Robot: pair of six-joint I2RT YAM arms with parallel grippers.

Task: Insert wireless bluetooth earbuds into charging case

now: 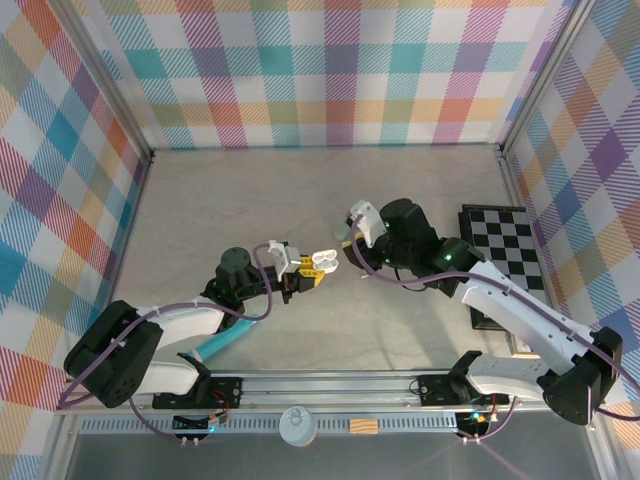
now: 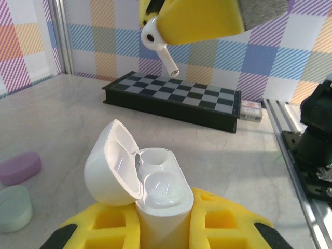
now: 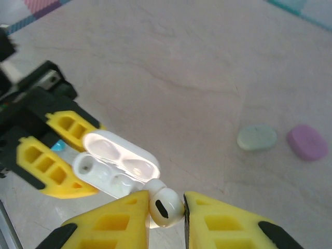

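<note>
The white earbud [image 3: 167, 208] is pinched by its head between the yellow fingers of the right gripper [image 3: 166, 199], stem exposed, close beside the open charging case [image 3: 116, 166] and outside its wells. The left gripper [image 2: 161, 220] is clamped on the case body, with the lid hinged back.

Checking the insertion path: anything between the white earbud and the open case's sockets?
Nothing visible. The lid is hinged back, both sockets look empty, and the earbud in the right gripper hangs apart from the case with open air between.
</note>
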